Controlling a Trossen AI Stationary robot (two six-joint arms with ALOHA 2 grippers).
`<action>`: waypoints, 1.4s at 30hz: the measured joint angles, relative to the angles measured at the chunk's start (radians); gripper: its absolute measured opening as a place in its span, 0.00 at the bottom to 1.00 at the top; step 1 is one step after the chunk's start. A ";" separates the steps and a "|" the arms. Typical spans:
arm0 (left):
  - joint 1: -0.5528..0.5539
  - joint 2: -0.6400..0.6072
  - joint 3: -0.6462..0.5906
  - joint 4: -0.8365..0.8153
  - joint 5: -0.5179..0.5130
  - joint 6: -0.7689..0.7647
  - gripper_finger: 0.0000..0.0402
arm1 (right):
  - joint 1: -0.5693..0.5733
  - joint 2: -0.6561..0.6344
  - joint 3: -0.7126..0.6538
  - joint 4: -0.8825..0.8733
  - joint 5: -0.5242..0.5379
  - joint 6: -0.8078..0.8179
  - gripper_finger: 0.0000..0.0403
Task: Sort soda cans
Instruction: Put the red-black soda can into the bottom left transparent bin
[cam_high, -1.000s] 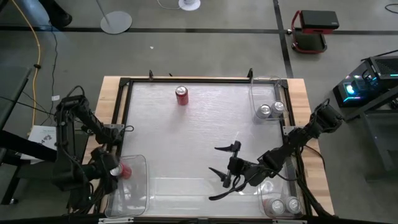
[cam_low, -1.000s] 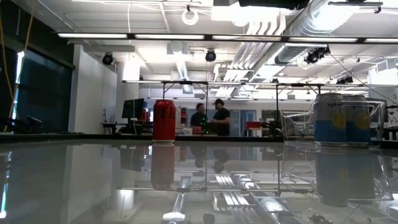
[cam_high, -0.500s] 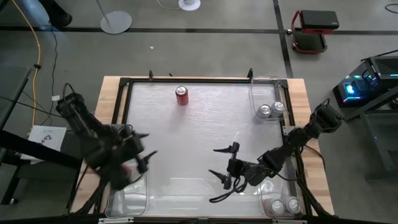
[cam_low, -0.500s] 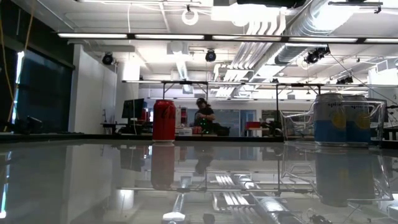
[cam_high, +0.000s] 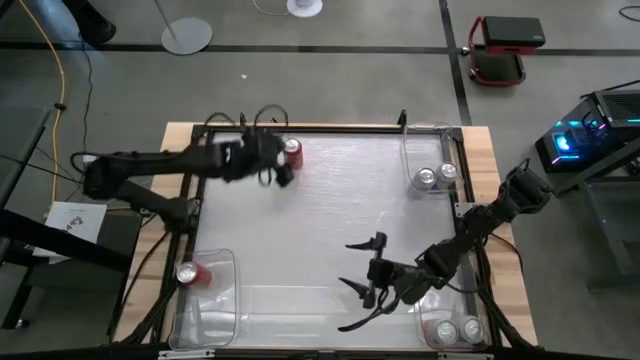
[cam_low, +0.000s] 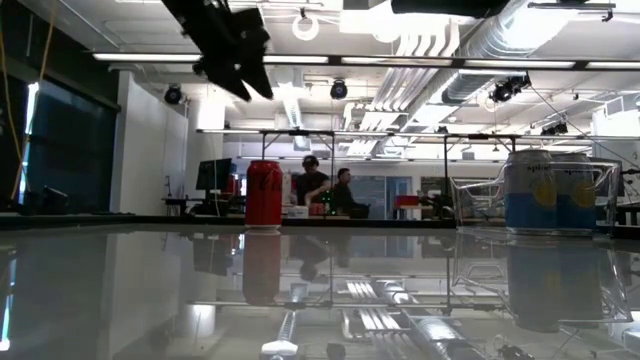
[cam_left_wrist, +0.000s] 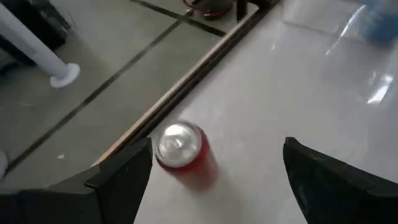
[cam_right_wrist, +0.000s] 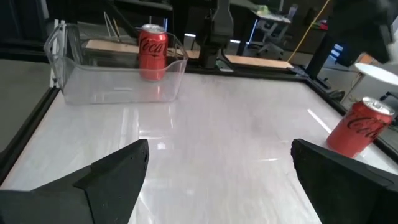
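Left tool (cam_high: 283, 165) hovers wide open, empty, near the surface's (cam_high: 320, 220) far edge; a red can (cam_high: 292, 153) stands just beside it, nothing between.

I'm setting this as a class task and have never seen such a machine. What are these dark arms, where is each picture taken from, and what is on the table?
Two robot arms work at a white table. One picture looks straight down, one looks level across the tabletop, and one comes from each wrist.

The left gripper, open and holding nothing, is above a red can near the far edge. The right gripper, open and empty, waits near the table's middle.

Another red can stands in a clear bin at the near left. Two silver cans stand in a far-right bin, two more at the near right.
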 joint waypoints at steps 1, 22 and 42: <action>0.050 0.010 -0.009 0.042 0.044 0.021 0.84 | 0.002 0.000 0.000 -0.009 0.000 0.007 0.95; 0.371 0.326 -0.026 0.314 0.277 -0.075 0.84 | 0.003 0.000 0.000 -0.014 0.001 0.052 0.95; 0.360 0.392 -0.026 0.253 0.283 -0.094 0.82 | 0.003 0.000 0.000 -0.022 -0.002 0.063 0.95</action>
